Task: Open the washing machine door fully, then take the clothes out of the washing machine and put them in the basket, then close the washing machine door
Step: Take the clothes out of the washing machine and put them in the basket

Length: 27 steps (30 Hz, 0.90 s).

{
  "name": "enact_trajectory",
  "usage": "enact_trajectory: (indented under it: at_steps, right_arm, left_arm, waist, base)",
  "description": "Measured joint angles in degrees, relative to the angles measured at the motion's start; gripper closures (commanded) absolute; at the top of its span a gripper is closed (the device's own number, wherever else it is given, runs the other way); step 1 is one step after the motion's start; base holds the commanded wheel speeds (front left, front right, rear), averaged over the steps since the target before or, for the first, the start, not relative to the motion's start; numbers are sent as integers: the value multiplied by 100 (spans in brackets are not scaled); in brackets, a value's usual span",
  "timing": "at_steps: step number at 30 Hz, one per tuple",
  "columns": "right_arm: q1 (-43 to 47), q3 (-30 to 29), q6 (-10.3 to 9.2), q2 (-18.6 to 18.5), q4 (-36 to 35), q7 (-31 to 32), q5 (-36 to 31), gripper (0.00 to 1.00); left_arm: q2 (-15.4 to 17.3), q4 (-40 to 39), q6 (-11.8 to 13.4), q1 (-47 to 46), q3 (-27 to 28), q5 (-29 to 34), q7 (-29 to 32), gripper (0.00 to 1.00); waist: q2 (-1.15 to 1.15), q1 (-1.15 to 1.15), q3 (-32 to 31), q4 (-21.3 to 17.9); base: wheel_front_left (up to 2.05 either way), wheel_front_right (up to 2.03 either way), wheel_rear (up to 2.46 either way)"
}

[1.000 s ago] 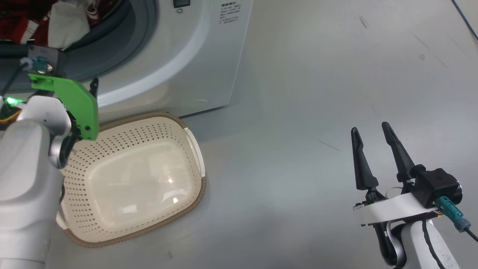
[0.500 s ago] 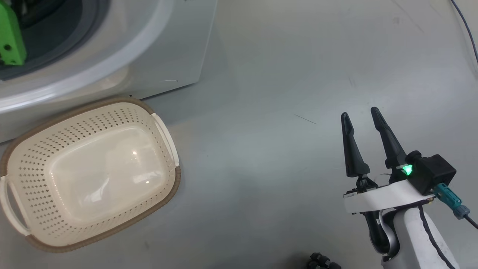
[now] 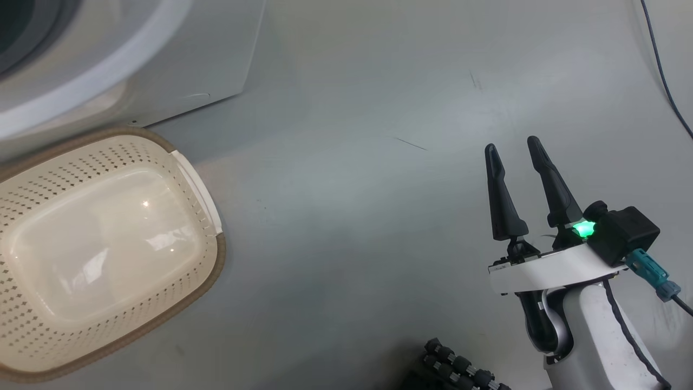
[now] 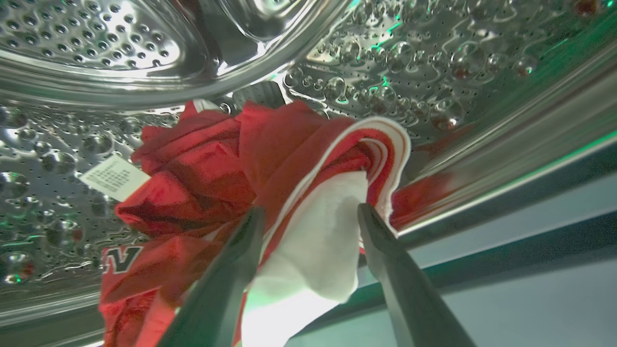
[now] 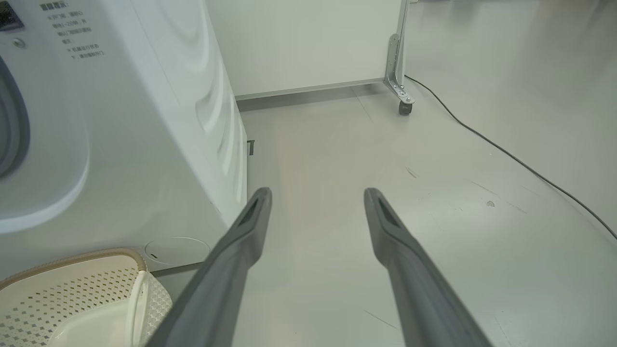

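While the left gripper (image 4: 311, 209) holds its jaws spread astride the white cloth (image 4: 313, 250) among red white-trimmed garments (image 4: 193, 168) inside the perforated steel drum (image 4: 385, 62), the right gripper (image 3: 512, 143) hangs with jaws spread over grey floor (image 3: 352, 216).

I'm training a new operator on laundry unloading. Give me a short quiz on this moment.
1. True or false: the basket is empty.
2. Where is the left hand? A) Over the basket. B) Inside the drum, open, with a white cloth between its fingers, beside red clothes. C) Shut on the door handle.
3. What does the right hand hold?

Key: 1 true; 2 B; 3 nothing: it is open above the floor.
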Motion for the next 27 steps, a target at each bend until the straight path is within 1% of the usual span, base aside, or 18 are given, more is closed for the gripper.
enact_trajectory:
  at_steps: [3, 8, 9, 11, 12, 16, 19, 21, 27]
  right_arm:
    - [-68, 0, -4, 1, 2, 0, 33, 0]
    - [-131, 49, -23, 2, 53, 0, 82, 0]
    - [-145, 55, -52, 2, 56, 0, 83, 0]
    - [-167, 64, -52, 2, 57, 0, 85, 0]
    - [-170, 68, -53, 2, 58, 0, 85, 0]
    - [-219, 67, -56, 2, 65, 0, 136, 0]
    - [-278, 30, -59, 3, 68, 0, 142, 0]
    - [-283, -48, -109, 4, 70, 0, 142, 0]
    - [-282, -216, -109, 2, 78, 0, 31, 0]
  left_arm:
    - [14, 59, 13, -13, -5, 55, 32, 0]
    - [53, 201, 159, -13, 21, 98, 79, 0]
    - [60, 210, 186, -13, 19, 107, 82, 40]
    - [59, 234, 209, -19, 30, 108, 85, 84]
    - [60, 243, 209, -20, 29, 108, 104, 100]
    - [57, 249, 238, -37, 31, 105, 149, 100]
    - [38, 249, 246, -37, 37, 103, 32, 100]
    - [-30, 246, 246, -37, 37, 94, -107, 100]
    - [-311, 127, 246, -36, 9, 87, -532, 100]
  waist:
    - [0, 0, 96, -70]
    - [0, 0, 170, -146]
    - [0, 0, 177, -151]
    - [0, 0, 188, -153]
    - [0, 0, 193, -153]
    - [0, 0, 212, -145]
    - [0, 0, 218, -126]
    - [0, 0, 210, -94]
    - [0, 0, 168, 63]
  base:
    - [0, 0, 0]
    - [0, 0, 0]
    - [0, 0, 0]
    - [0, 0, 0]
    - [0, 0, 0]
    - [0, 0, 0]
    - [0, 0, 0]
    - [0, 0, 0]
    - [0, 0, 0]
